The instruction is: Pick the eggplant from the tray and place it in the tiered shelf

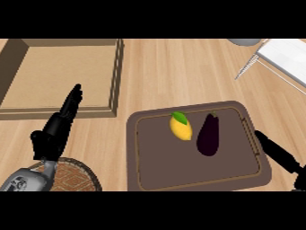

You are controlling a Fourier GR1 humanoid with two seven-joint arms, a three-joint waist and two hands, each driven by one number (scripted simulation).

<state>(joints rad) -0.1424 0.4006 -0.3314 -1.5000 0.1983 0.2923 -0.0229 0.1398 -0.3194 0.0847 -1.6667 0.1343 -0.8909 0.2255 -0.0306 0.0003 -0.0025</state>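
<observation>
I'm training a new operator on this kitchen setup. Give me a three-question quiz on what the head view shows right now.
1. True or false: the eggplant lies in the tray, apart from both hands.
2. Multiple choice: what lies just left of the eggplant in the tray? A) a lemon B) a carrot C) a spoon
3. Short answer: which hand is nearer the eggplant, and are its fingers curled round anything?

Key
1. True. Neither hand touches it.
2. A.
3. The right hand, at the tray's right edge; its fingers are straight and hold nothing. The left hand is over by the cardboard box, also open.
</observation>
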